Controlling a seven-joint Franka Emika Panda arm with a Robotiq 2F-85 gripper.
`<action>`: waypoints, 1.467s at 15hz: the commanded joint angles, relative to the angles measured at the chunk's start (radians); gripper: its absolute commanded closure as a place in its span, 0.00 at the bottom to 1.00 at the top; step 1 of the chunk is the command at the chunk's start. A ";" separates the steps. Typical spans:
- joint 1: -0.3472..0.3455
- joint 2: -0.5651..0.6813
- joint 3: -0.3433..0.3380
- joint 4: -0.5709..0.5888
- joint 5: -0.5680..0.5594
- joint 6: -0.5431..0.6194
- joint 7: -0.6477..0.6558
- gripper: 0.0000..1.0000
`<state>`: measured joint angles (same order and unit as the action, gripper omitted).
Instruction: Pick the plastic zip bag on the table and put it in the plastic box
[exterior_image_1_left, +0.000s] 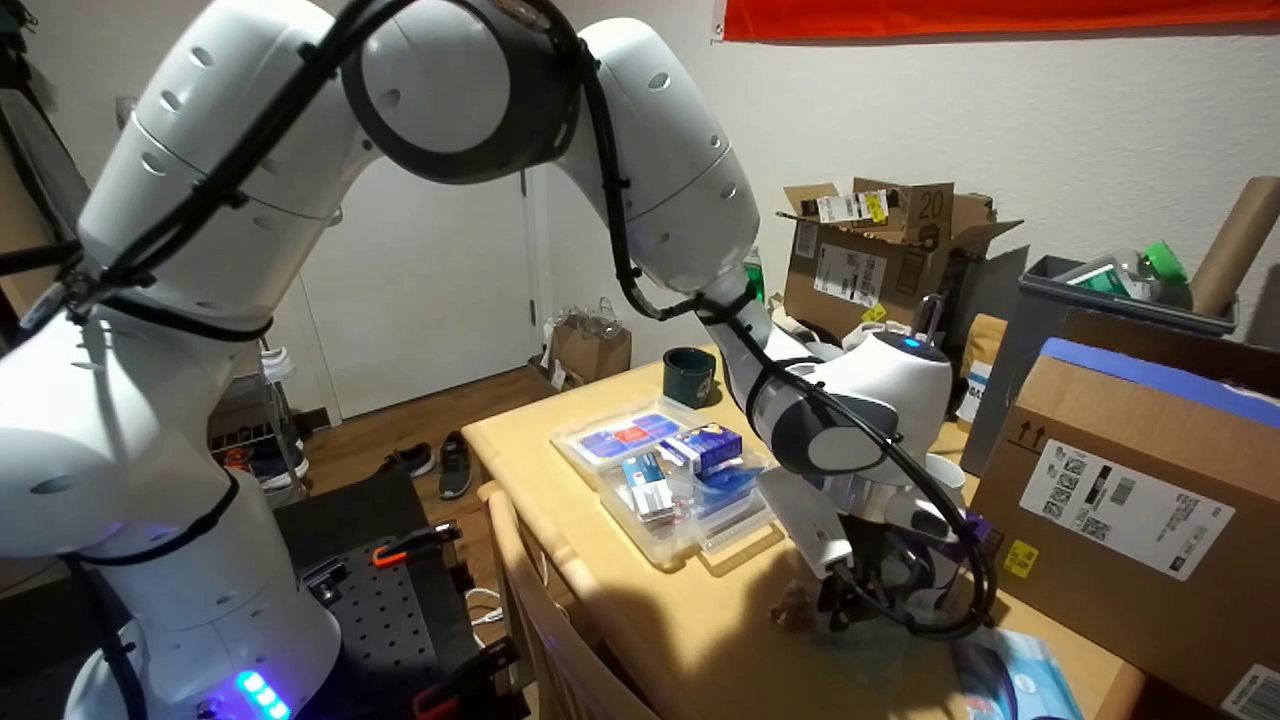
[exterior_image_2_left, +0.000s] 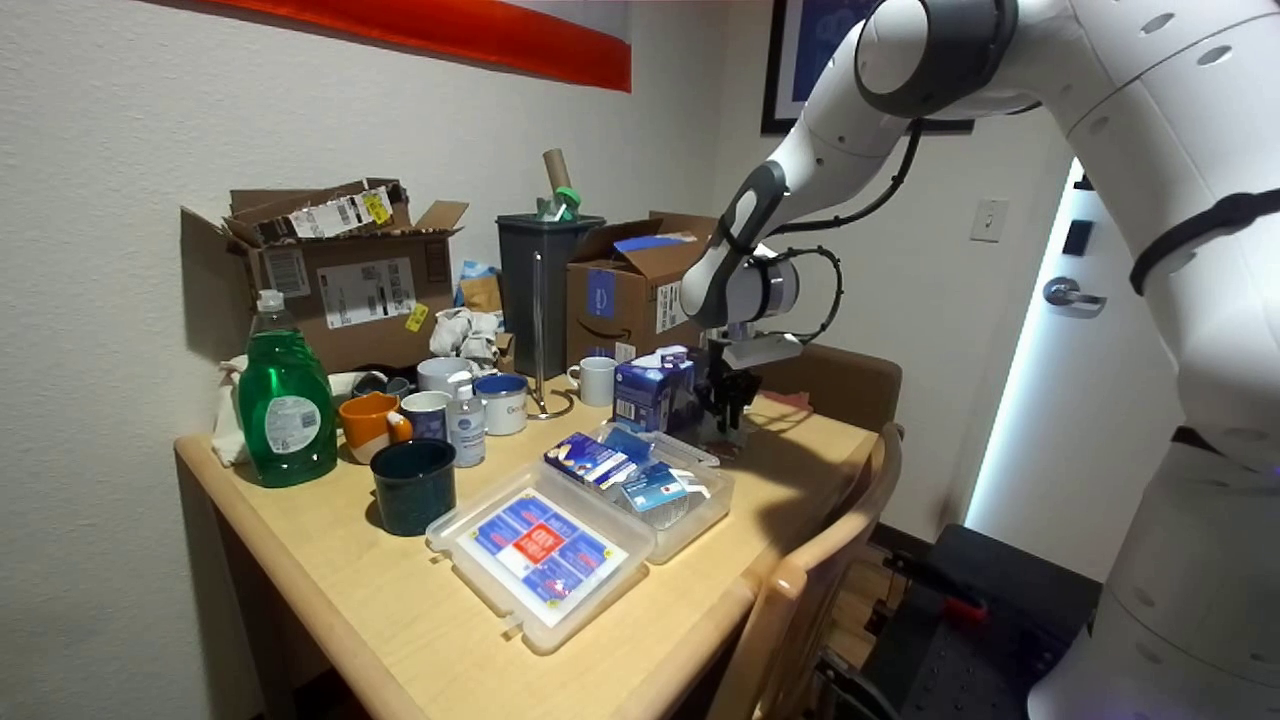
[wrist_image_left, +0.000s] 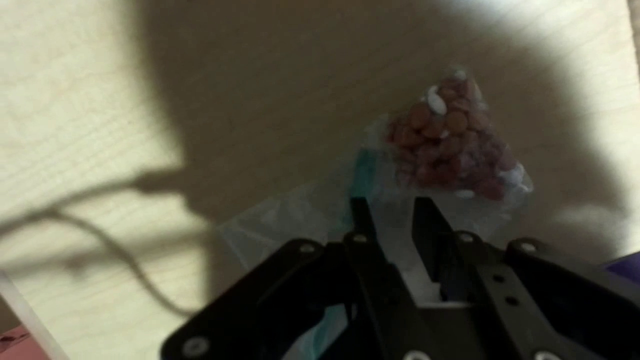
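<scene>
Your fingers (wrist_image_left: 364, 222) stand apart with a modest gap and grip nothing; the plastic zip bag (wrist_image_left: 390, 185) lies below them on the bench (exterior_image_2_left: 400, 600), showing between and beyond their tips. The bag looks slack and flat there, so closing too high would probably catch only air, and too low would scrape wood. Whether the tips touch it, the dim wrist view does not tell. Reddish-brown pieces (wrist_image_left: 445, 145) bunch at one end, past the tips; pinch only the thin part and that weight may make the bag swing or slip out. You can't see whether the seal is pressed closed, so a tilt might spill them. Near the fingers, in an exterior view, stands a tall purple carton (exterior_image_2_left: 650, 395); a sideways lift could knock it. Farther off, the plastic box (exterior_image_2_left: 697, 535) holds a small blue-purple carton (exterior_image_2_left: 585, 460) and a pale-blue packet (exterior_image_2_left: 655, 487); a bag dropped loosely on those could slide onto the lid (exterior_image_2_left: 608, 585), which lies folded back beside them.
</scene>
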<state>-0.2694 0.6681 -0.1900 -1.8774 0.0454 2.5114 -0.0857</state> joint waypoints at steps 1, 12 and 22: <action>0.021 -0.001 -0.015 0.004 -0.036 0.023 0.039 0.99; 0.027 -0.100 0.005 -0.053 -0.077 0.030 -0.019 1.00; 0.061 -0.370 -0.002 -0.147 -0.212 -0.112 -0.075 1.00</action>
<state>-0.2280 0.4026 -0.1912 -1.9516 -0.1275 2.4481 -0.1385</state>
